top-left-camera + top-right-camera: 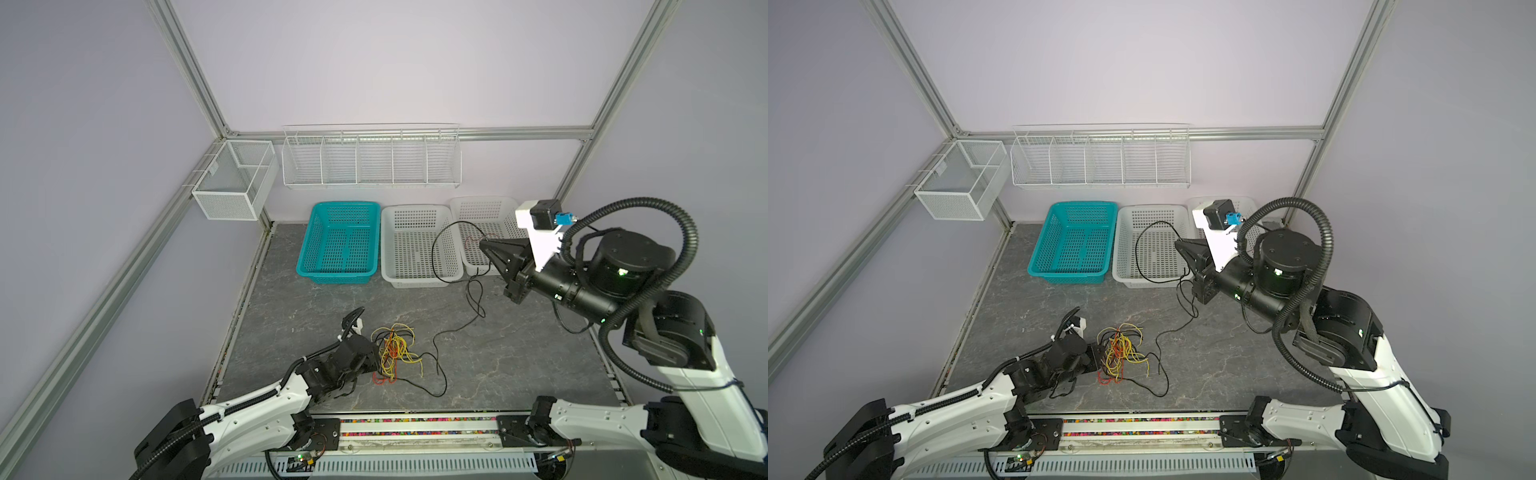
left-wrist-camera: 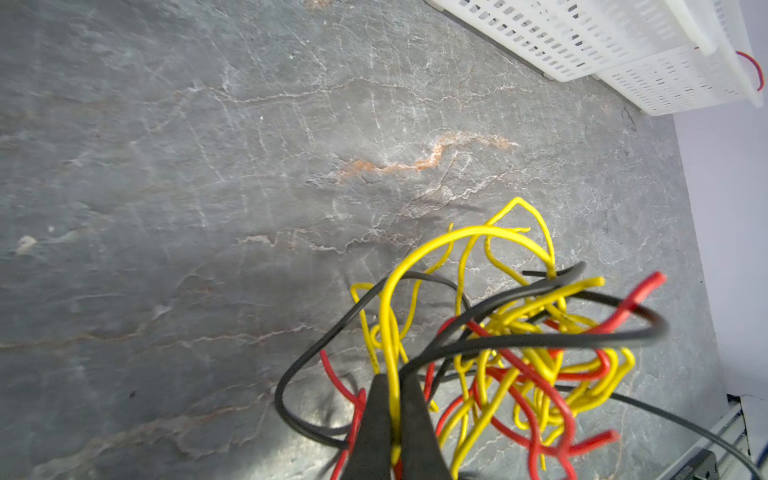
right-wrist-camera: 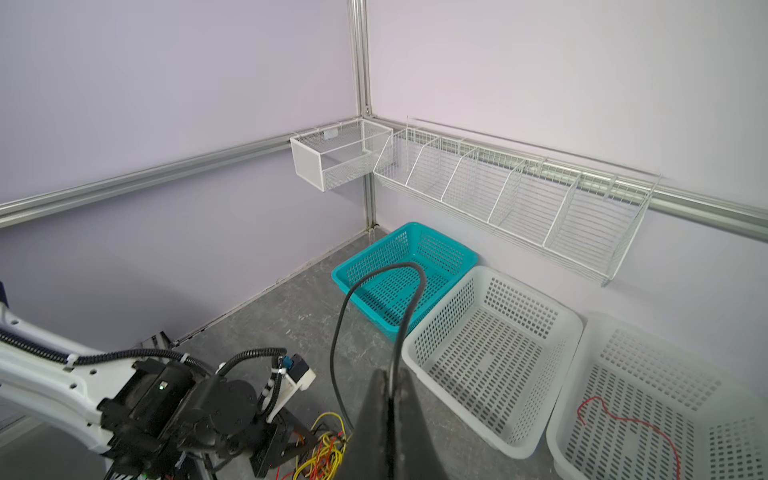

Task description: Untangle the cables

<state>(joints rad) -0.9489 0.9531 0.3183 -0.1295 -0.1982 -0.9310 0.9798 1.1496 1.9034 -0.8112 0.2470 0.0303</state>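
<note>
Left end effector [image 2: 394, 378] pinches a yellow strand [image 2: 388, 324], anchoring the thin yellow-red-black cable tangle [image 1: 392, 353] on grey stone-look worktop [image 1: 519, 365]; right end effector [image 3: 390, 374], pinching the long black cable [image 3: 332, 357] aloft, should draw away slowly.

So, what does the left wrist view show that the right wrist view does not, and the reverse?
Only left wrist: how the left gripper pinches a yellow cable. Only right wrist: the right gripper shut on a black cable, the teal basket, the wire rack. Both: the tangle of cables, a white basket, the grey table.
</note>
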